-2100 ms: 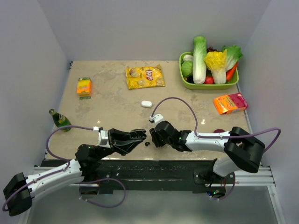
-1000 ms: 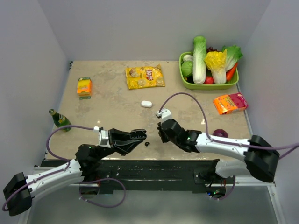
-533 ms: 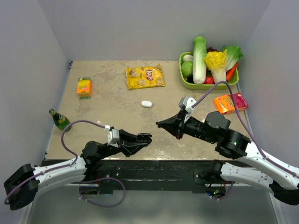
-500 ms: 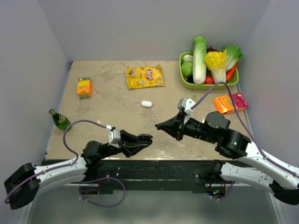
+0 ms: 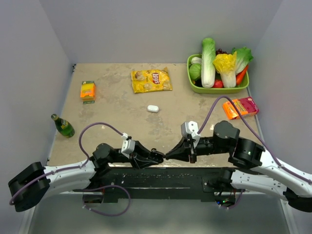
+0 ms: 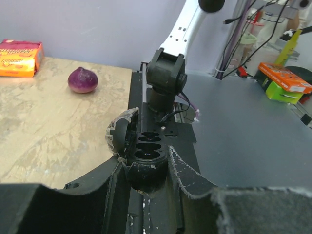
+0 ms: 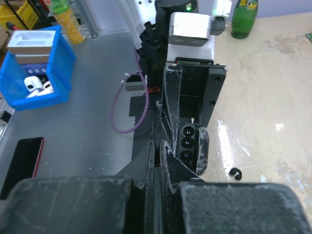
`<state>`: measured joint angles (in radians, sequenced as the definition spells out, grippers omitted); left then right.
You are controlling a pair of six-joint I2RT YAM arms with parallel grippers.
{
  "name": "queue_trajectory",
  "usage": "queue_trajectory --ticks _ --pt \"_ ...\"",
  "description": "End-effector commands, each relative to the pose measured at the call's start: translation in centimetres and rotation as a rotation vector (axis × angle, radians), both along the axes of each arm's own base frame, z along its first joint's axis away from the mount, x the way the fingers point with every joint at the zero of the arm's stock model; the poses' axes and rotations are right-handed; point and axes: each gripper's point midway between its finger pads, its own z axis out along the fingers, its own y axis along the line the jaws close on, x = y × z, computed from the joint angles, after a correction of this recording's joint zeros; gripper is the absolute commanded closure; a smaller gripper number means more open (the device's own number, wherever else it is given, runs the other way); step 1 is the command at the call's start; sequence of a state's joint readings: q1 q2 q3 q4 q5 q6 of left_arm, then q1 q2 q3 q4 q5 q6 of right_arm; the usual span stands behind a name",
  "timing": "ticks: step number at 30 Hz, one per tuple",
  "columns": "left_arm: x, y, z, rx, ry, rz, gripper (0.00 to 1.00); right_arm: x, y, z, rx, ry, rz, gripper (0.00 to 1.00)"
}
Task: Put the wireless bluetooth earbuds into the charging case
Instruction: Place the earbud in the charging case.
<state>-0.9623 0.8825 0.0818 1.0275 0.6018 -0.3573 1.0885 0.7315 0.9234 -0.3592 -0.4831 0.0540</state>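
Note:
My left gripper [image 5: 157,157] [image 6: 145,166] is shut on a dark charging case [image 6: 145,152] at the table's front edge. The case's lid stands open on its left and several empty oval wells face up. It also shows in the right wrist view [image 7: 188,142]. My right gripper [image 5: 168,156] [image 7: 157,144] is shut to a thin slit right beside the case, and nothing shows between its fingers. A tiny dark curled bud [image 7: 236,172] lies on the table near the case. A white pill-shaped case [image 5: 153,108] lies alone mid-table, far from both grippers. No whitish buds show on the table.
A green basket [image 5: 193,88] of vegetables stands back right, with an orange-pink packet [image 5: 240,107] in front of it. A yellow chips bag [image 5: 151,80], an orange box [image 5: 87,90] and a green bottle [image 5: 63,125] lie further left. A purple onion [image 6: 82,80] sits near the right arm's base.
My left gripper has slid right and towards me to the table's front edge. My right arm lifted, swung right, then came in so its tips meet the left gripper.

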Motion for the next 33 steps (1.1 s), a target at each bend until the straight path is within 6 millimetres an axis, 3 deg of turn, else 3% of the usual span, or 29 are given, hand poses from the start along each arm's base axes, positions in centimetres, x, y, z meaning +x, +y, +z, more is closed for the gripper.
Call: queue_trajectory --ticks 1,8,17,33 --pt "-1.0 -0.7 3.9 -0.087 -0.070 -0.092 1.00 -1.2 0.3 -1.0 -0.026 -0.004 0.066 1.00" --pt "-1.1 -1.0 4.4 -0.088 -0.069 -0.113 1.00 0.8 1.4 -2.6 -0.084 -0.011 -0.080 1.00" --pt "-1.1 -1.2 4.7 -0.087 -0.068 -0.114 1.00 0.4 2.5 -3.5 -0.098 -0.005 -0.059 1.00" --pt "-1.4 -1.4 4.7 -0.086 -0.065 -0.125 1.00 1.6 3.7 -5.0 -0.135 0.004 -0.113 1.00"
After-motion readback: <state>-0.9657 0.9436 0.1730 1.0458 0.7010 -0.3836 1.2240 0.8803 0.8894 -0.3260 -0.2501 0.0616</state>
